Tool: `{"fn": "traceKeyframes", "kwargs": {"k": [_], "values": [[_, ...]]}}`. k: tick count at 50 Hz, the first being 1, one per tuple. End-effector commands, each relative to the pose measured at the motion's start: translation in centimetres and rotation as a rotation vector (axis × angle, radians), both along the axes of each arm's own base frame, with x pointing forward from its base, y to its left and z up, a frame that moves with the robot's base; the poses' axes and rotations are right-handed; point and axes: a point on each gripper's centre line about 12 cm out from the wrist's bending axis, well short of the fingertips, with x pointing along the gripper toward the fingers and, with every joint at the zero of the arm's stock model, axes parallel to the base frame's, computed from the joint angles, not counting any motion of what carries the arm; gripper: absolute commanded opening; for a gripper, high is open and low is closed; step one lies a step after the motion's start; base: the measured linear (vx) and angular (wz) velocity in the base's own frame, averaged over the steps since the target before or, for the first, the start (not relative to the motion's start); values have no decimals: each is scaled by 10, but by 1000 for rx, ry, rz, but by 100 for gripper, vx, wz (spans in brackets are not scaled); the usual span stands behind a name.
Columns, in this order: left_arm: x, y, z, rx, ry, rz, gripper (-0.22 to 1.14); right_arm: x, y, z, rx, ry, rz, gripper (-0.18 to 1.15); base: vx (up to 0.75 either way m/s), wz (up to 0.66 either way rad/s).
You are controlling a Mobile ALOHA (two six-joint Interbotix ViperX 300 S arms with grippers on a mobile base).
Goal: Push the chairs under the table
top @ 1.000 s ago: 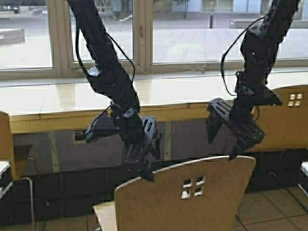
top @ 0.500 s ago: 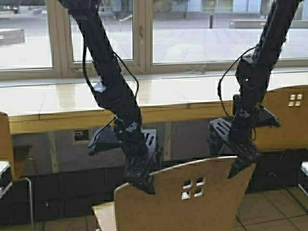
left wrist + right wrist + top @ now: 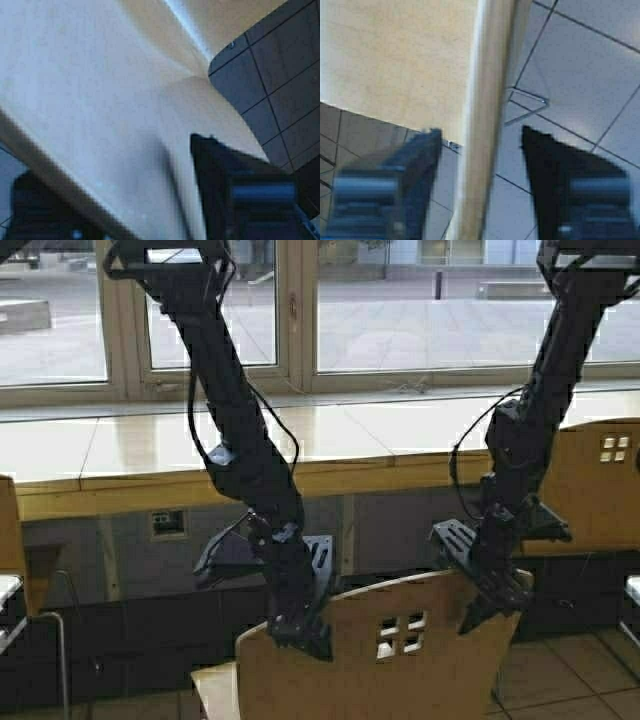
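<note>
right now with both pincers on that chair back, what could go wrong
1. The left pincer and right pincer straddle only the thin top edge of the chair backrest. If they push high up like this, the chair may tip forward rather than slide.
2. An uneven push could swing the chair sideways into the neighbouring chair on the right.
3. The table front edge is thick, so the backrest could hit it.

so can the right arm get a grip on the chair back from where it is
Probably yes. The right gripper is open with its fingers either side of the top edge of the chair, and nothing lies between them and the wood.
</note>
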Motion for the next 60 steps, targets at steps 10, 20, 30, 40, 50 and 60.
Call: {"fn": "traceKeyframes", "kwargs": {"k": [10, 20, 30, 40, 50, 60], "values": [[9, -1, 11, -33, -10, 54, -6, 9, 5, 8, 24, -14, 8, -5, 1, 0], [8, 12, 8, -24, 10, 88, 4, 6, 10, 9, 52, 9, 26, 5, 1, 1], [8, 34, 12, -7, 29, 128, 3, 0, 15, 8, 66, 32, 46, 5, 3, 4], [13, 51, 17, 2, 27, 158, 3, -10, 17, 4, 58, 57, 71, 5, 9, 7], [17, 57, 17, 24, 10, 173, 3, -12, 16, -1, 45, 63, 95, 5, 14, 10], [18, 62, 15, 55, -7, 187, 3, -19, 14, -10, 35, 83, 108, 5, 17, 11]]}}
